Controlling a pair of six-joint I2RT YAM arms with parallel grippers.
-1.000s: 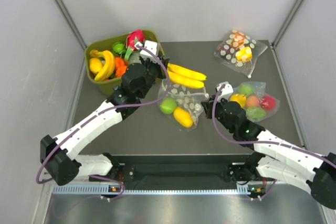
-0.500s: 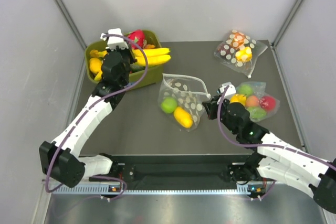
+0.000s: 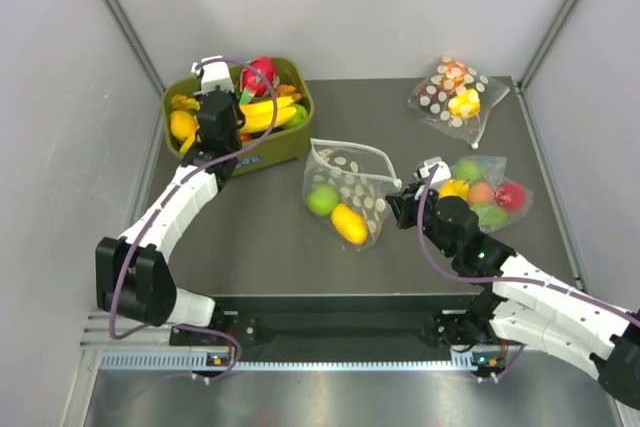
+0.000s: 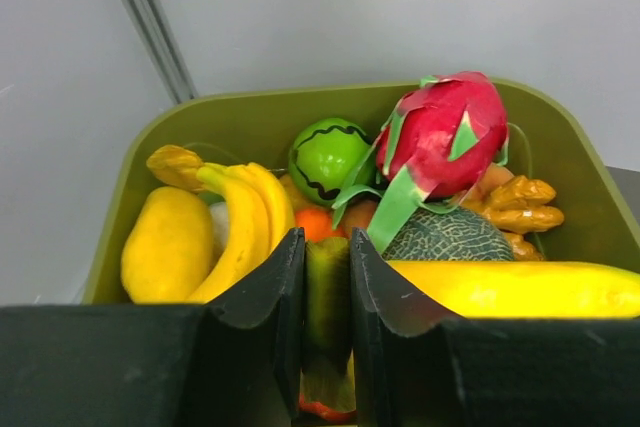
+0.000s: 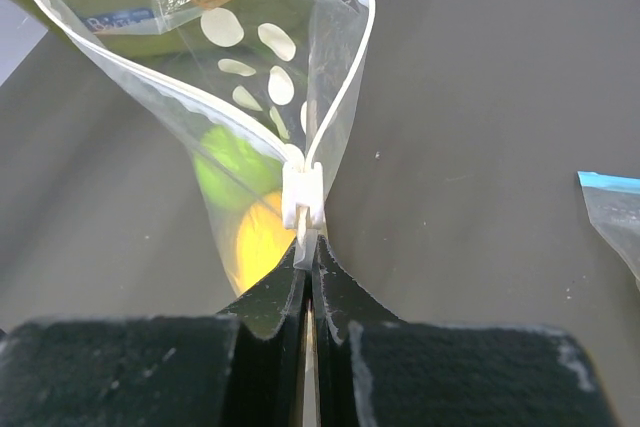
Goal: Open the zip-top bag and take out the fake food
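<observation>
Dark table (image 3: 260,237) holds zip-top bag (image 3: 345,187); grey walls (image 3: 350,7).

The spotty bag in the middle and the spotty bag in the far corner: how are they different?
The zip-top bag gapes open, its zip end pinched by the fingers of the right gripper; the far dotted bag lies untouched. The zip-top bag holds a green apple and a yellow fruit; the far dotted bag holds orange and yellow pieces. Both are clear plastic with white dots.

Clear white-dotted zip-top bag (image 3: 352,169), green apple (image 3: 321,200), yellow lemon (image 3: 349,224), olive bin (image 3: 277,148), yellow banana bunch (image 3: 263,112)
</observation>
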